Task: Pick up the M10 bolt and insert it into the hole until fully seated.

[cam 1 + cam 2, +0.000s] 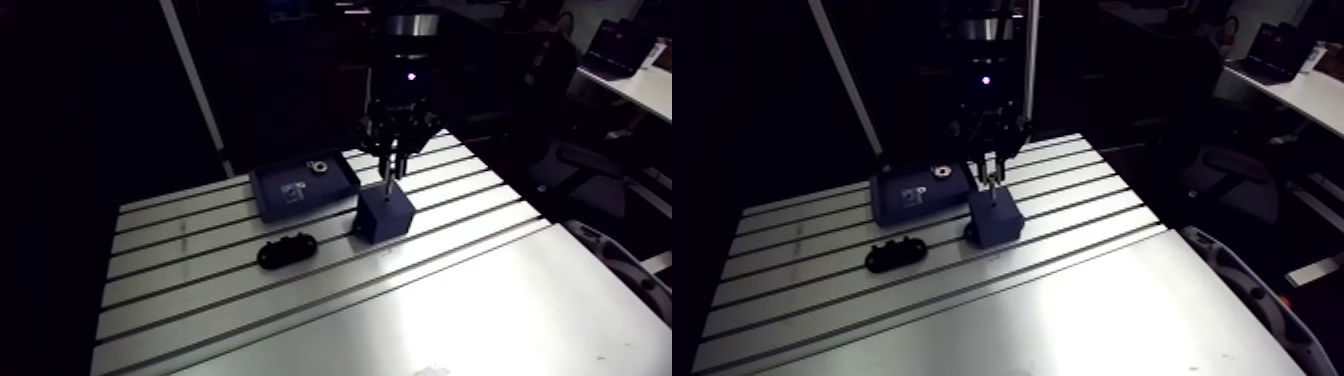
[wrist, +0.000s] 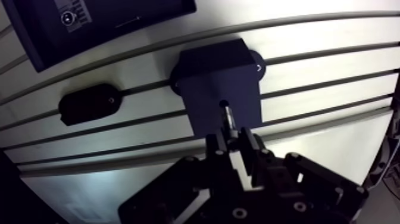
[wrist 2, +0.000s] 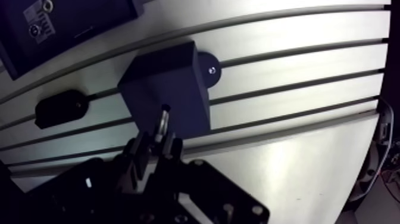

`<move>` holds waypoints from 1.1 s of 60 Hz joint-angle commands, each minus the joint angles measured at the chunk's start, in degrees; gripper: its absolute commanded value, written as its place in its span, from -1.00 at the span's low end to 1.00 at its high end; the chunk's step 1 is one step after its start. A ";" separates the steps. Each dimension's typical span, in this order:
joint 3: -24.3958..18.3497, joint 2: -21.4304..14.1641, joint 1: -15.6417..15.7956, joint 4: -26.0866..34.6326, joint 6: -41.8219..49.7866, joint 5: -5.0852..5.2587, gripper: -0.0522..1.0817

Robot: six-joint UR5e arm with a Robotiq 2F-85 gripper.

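In the arm view, the lower right of the frame is a broad bare stretch of smooth surface (image 1: 480,300), and its right edge runs diagonally toward the lower right corner. Farther in, left of centre, a black oval piece (image 1: 287,250) lies across a slot, well apart from the left edge. Just right of it stands the dark block (image 1: 385,215), with open surface to its right. The claw (image 2: 235,143) comes down over the block, closed on the M10 bolt (image 2: 228,119). The bolt's tip is at the mouth of the hole (image 2: 224,103) in the block's top face, with shank showing above it. Beyond, near the far edge, a dark tray (image 1: 275,195) holds a small ring (image 1: 320,165) and a label (image 2: 74,12) too small to read.
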 commanded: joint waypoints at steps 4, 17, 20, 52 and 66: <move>0.21 0.28 -0.15 -0.04 -0.03 0.08 0.99; 0.56 0.53 -0.15 -0.13 -0.03 0.08 0.99; 0.65 0.69 -0.15 -0.37 -0.03 0.08 0.99; 0.56 1.16 -0.15 -0.74 -0.11 0.16 0.99; 0.65 1.67 -0.06 -0.75 -0.03 0.17 0.99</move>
